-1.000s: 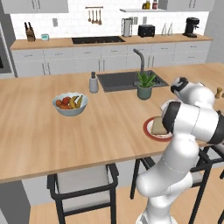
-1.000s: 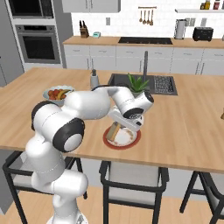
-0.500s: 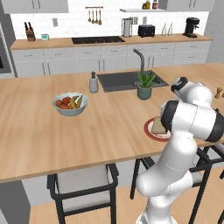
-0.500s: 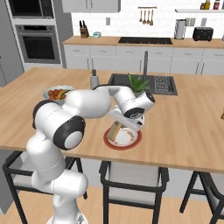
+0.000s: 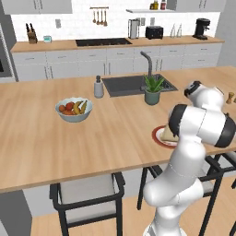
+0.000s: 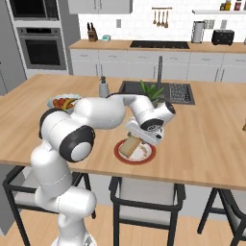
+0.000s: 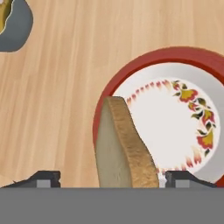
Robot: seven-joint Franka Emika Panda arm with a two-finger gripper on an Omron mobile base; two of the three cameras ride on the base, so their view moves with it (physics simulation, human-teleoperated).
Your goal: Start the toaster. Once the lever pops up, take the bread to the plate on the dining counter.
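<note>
One slice of bread [image 7: 124,148] stands on edge between the fingers [image 7: 43,178] of the gripper [image 6: 144,137], which look spread wider than the slice, so whether they pinch it I cannot tell. Its lower end is inside the left rim of the plate [image 7: 192,59], the landmark here, which sits on the dining counter [image 6: 211,129] near the front edge, with the potted plant [image 5: 152,89] beyond it and the fruit bowl [image 5: 73,109] well off to the side. Risk, as I judge it: released while so upright (and so close to the rim), the bread could tip outward and land half on the wood. Tilting it toward the plate's pale centre first would help.
</note>
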